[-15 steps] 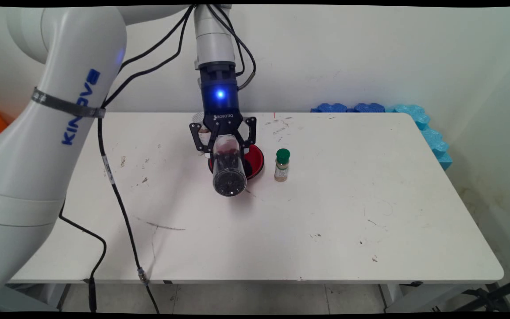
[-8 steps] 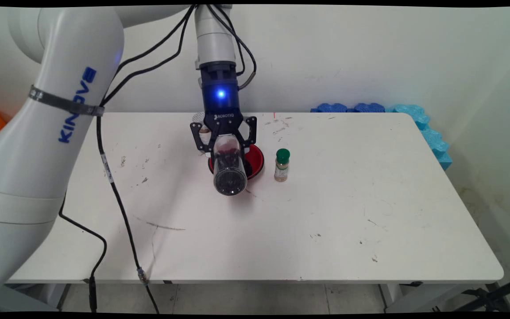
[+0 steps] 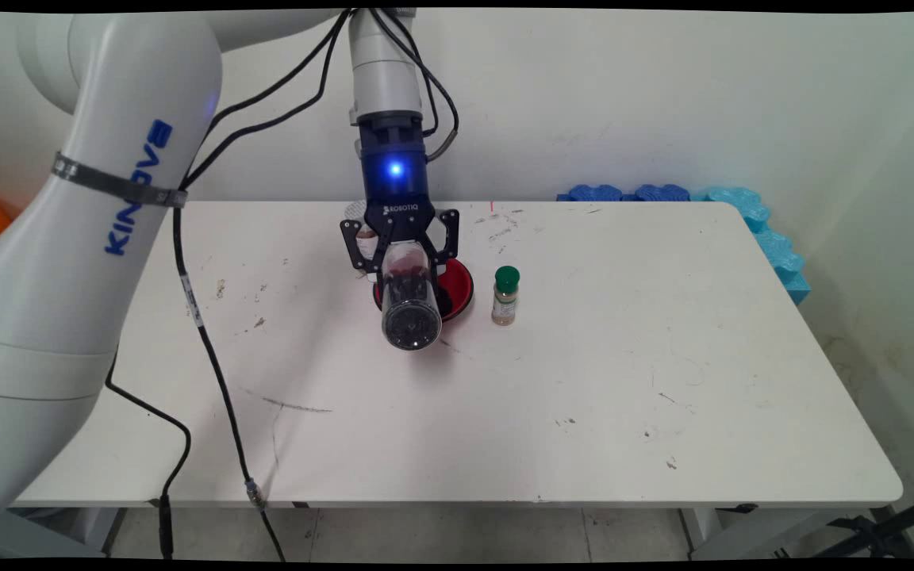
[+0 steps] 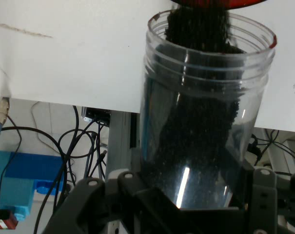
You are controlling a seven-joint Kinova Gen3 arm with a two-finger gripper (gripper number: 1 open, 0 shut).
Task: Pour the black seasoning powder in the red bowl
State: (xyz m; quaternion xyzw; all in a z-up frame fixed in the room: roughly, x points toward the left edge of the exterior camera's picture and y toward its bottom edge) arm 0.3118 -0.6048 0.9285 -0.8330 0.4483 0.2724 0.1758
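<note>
Clamped in the gripper [image 3: 401,266], a clear jar [image 3: 408,305] of dark grains was tipped well over, its open mouth just at the rim of the red bowl [image 3: 461,287]. Grains had slid to the mouth and looked to be spilling out, though much remained inside. Beside the bowl stood a green-capped spice bottle [image 3: 505,296], untouched.
</note>
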